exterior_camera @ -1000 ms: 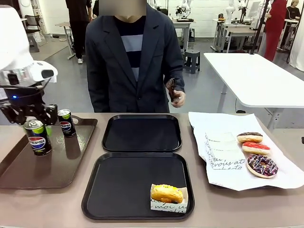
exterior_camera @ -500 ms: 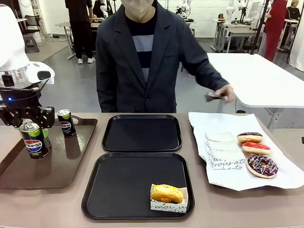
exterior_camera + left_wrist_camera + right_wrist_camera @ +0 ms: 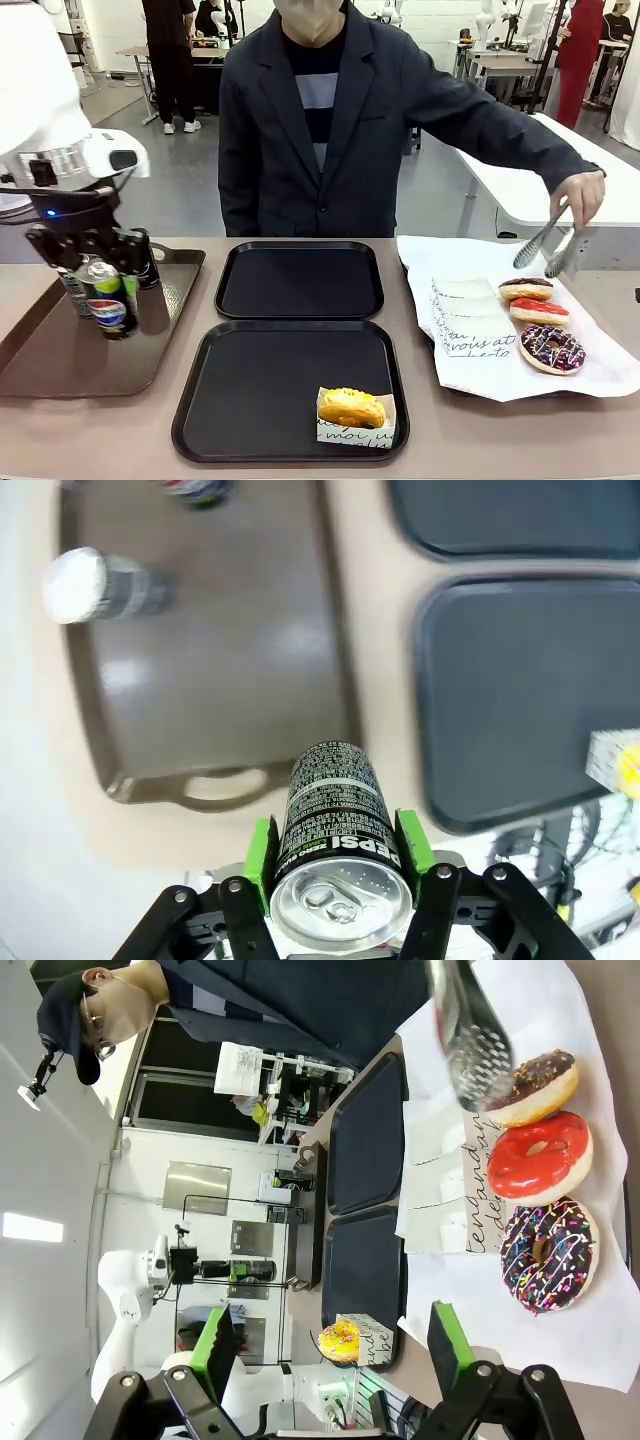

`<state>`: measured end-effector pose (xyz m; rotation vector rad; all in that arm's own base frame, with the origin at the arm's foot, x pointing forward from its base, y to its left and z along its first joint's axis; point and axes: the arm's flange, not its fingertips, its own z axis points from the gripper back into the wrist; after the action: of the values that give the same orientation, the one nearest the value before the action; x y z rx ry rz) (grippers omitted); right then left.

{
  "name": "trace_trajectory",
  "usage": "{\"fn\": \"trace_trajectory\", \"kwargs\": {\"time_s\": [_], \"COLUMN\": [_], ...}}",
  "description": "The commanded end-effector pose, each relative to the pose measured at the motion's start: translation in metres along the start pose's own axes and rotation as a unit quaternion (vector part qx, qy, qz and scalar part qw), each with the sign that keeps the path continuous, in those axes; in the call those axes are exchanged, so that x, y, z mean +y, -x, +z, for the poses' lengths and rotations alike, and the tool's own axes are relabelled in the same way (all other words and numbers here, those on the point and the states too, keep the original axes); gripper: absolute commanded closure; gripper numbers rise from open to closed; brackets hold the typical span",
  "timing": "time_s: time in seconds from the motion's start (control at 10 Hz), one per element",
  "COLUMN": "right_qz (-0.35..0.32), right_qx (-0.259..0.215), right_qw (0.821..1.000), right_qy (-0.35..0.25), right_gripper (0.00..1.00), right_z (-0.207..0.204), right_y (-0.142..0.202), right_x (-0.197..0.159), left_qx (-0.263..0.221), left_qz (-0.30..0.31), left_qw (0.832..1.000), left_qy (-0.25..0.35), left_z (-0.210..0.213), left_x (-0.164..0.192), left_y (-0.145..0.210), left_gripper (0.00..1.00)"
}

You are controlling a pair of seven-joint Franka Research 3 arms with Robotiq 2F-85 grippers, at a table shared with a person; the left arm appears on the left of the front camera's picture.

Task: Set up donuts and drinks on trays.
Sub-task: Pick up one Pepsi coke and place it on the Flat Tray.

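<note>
Beige table (image 3: 455,432), left gripper (image 3: 343,862) clasping Pepsi can (image 3: 108,305), tongs (image 3: 543,246) near donuts (image 3: 527,289)

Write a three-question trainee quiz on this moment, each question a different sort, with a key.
1. True or false: the robot's left hand is shut on a Pepsi can.
2. The yellow donut in its sleeve lies on: A) the near black tray; B) the far black tray; C) the brown tray.
3. What tool is the person holding?
Key: 1 true; 2 A; 3 tongs.
</note>
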<state>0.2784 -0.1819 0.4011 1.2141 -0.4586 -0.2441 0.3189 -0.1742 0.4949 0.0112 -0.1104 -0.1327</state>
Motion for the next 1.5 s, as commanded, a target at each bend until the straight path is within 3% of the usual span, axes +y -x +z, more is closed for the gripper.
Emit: {"fn": "trace_trajectory", "kwargs": {"time_s": [0.0, 0.3, 0.5, 1.0, 1.3, 1.4], "right_qz": [0.002, 0.002, 0.002, 0.002, 0.002, 0.002], "right_qx": [0.0, 0.0, 0.0, 0.0, 0.0, 0.0], "right_qw": [1.0, 1.0, 1.0, 1.0, 1.0, 1.0], "right_qy": [-0.005, -0.005, -0.005, -0.005, -0.005, -0.005], "right_gripper": [0.0, 0.0, 0.0, 0.0, 0.0, 0.0], "right_z": [0.0, 0.0, 0.0, 0.0, 0.0, 0.0], "right_y": [0.0, 0.0, 0.0, 0.0, 0.0, 0.0], "right_x": [0.0, 0.0, 0.0, 0.0, 0.0, 0.0], "left_qx": [0.003, -0.002, -0.008, 0.016, 0.004, 0.002], "left_qz": [-0.049, -0.111, -0.132, -0.132, -0.132, -0.131], "left_qw": [0.998, 0.993, 0.991, 0.991, 0.991, 0.991], "left_qy": [0.028, 0.037, 0.036, -0.013, -0.018, -0.016], "left_z": [-0.007, -0.035, -0.05, -0.09, -0.103, -0.102], "left_x": [-0.044, -0.121, -0.151, -0.167, -0.163, -0.163], "left_y": [0.021, 0.042, 0.037, -0.002, -0.019, -0.018], "left_gripper": [0.41, 0.41, 0.41, 0.41, 0.41, 0.13]}}
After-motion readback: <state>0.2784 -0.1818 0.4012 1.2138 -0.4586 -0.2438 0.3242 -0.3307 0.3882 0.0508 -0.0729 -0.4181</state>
